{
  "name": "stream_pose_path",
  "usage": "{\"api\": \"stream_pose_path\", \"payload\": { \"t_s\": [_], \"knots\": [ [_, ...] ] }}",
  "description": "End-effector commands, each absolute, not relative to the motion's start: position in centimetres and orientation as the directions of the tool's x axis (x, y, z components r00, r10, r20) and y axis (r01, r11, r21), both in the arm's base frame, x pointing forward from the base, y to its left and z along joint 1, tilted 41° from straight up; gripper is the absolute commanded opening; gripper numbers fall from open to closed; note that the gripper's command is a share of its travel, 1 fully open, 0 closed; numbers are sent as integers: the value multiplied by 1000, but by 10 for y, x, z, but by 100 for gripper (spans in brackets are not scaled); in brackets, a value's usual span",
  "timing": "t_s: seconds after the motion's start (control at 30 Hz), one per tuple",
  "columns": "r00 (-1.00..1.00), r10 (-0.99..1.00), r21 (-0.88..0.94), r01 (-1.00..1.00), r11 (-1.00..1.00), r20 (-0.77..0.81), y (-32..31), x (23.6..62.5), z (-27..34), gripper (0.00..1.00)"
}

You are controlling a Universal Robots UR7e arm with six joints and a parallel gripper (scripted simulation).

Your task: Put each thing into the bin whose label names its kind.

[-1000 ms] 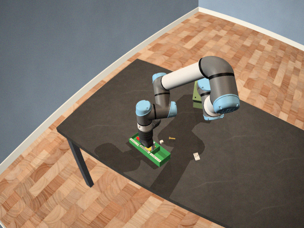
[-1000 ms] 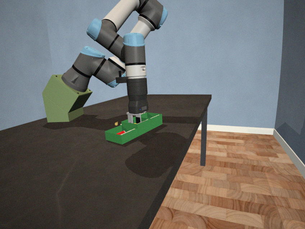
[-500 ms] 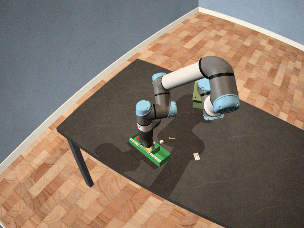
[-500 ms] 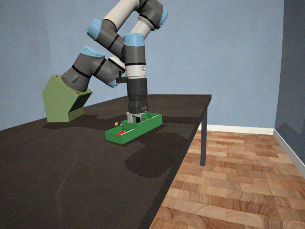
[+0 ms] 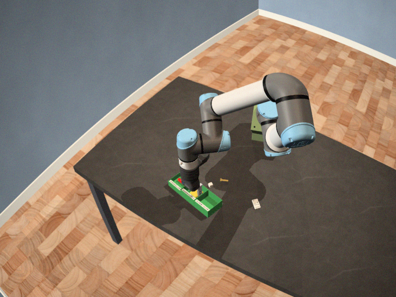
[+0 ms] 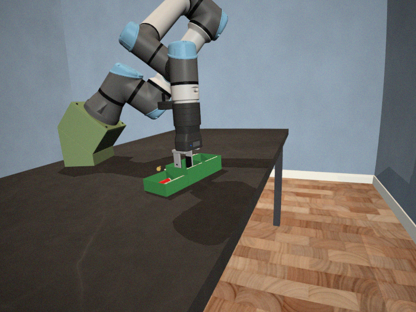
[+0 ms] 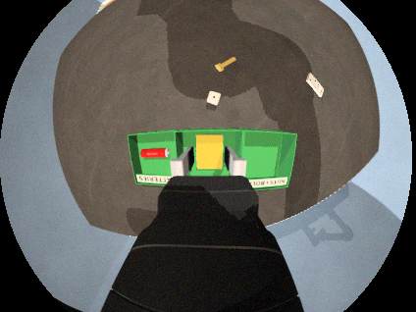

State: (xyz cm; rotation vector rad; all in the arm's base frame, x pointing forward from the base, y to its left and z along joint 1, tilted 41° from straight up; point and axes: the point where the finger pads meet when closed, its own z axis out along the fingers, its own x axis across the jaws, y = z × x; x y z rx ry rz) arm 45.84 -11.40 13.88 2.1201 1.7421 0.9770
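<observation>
A green row of three joined bins (image 5: 215, 210) (image 6: 204, 172) (image 7: 287, 157) stands on the table. In the wrist view the left label reads batteries, the right one nuts and bolts; the middle label is hidden there. A red battery (image 5: 179, 180) (image 6: 165, 181) (image 7: 154, 153) lies in the batteries bin. A yellow block (image 5: 194, 193) (image 7: 209, 152) is in the middle bin. My gripper (image 6: 183, 165) (image 7: 209, 154) is open around it, with narrow gaps at both sides. A brass bolt (image 5: 224, 180) (image 6: 158, 168) (image 7: 226, 64), a white die (image 5: 210, 184) (image 7: 213, 97) and a white domino (image 5: 255, 203) (image 7: 315, 84) lie on the table.
My fingers reach down between the middle bin's walls. The die lies close beside the bins, with the bolt beyond it. The arm's green base block (image 5: 257, 135) (image 6: 78, 134) stands at the far side. The table's front edge runs along the bins' labelled side.
</observation>
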Motion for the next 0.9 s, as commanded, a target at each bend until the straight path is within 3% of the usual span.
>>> {"api": "stream_pose_path", "payload": {
  "t_s": [0.0,0.87],
  "knots": [
    [71,936,562,783,-267,346,-116,454,145,87],
    [71,936,562,783,-267,346,-124,433,170,87]
  ]
}}
